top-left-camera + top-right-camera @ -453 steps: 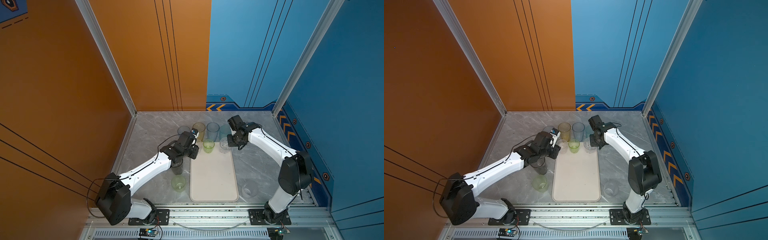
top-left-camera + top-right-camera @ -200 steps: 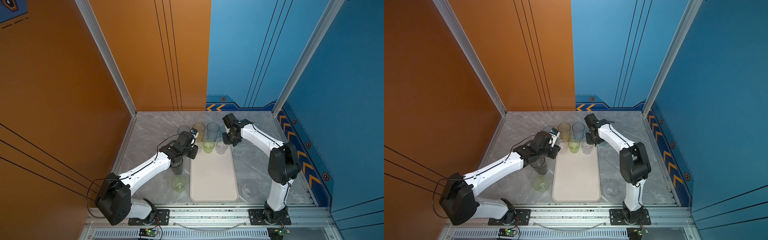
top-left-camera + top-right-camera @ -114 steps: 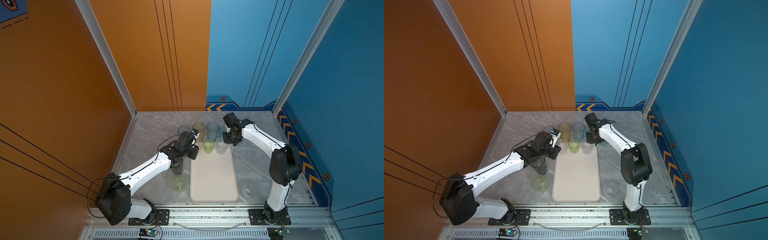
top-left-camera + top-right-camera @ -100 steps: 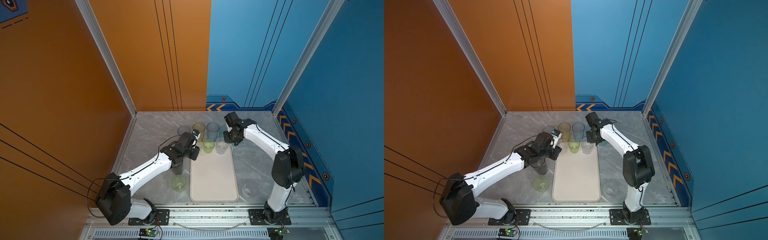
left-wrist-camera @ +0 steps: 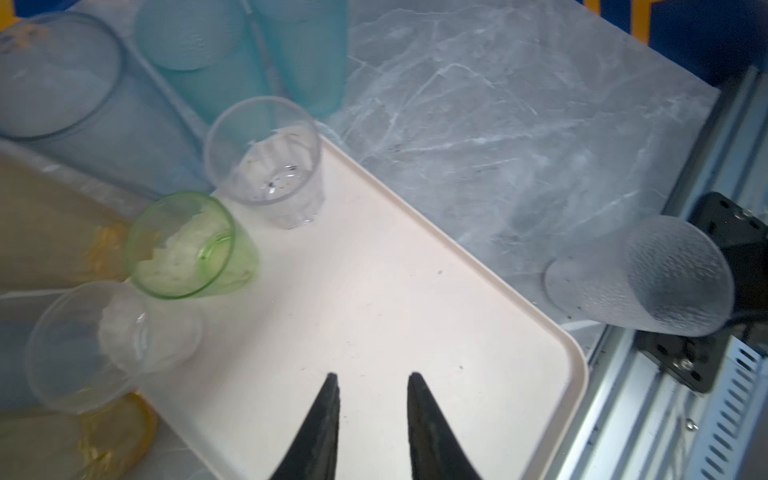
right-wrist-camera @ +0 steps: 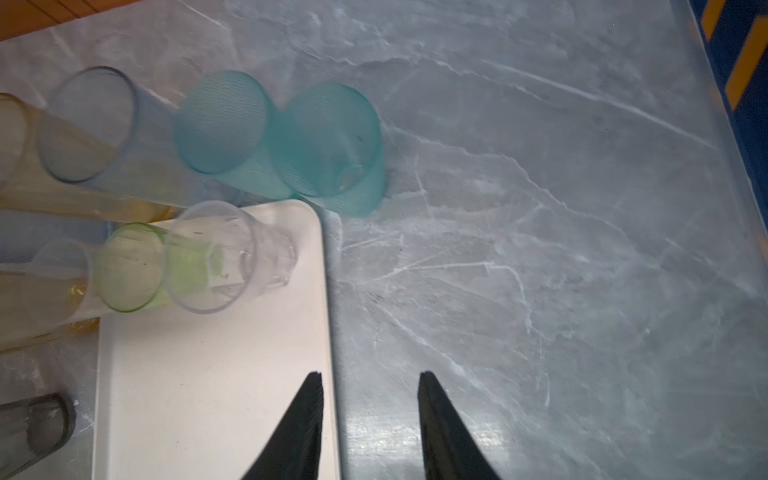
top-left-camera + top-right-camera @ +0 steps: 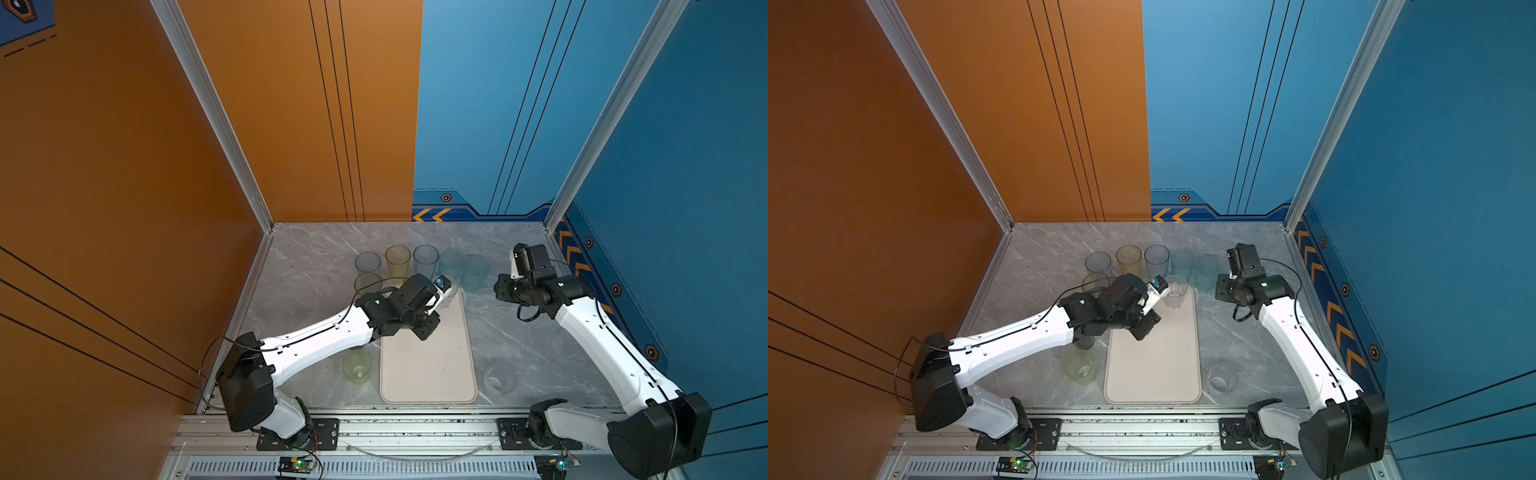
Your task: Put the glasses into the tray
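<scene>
Handling: clear tumbler (image 5: 266,166) looks light, thin, slick; I'd pinch its rim wall.
Where: upright beside green tumbler (image 5: 187,245), tray (image 5: 374,291) far end.
Waiting: teal tumblers (image 6: 328,141) on table (image 6: 540,249) beyond tray.
Left gripper (image 5: 372,376): narrowly parted, empty, over tray.
Right gripper (image 6: 370,374): parted, empty, beside tray.

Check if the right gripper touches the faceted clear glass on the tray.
Apart: the right wrist view shows bare tray between the right gripper and faceted clear glass.
</scene>
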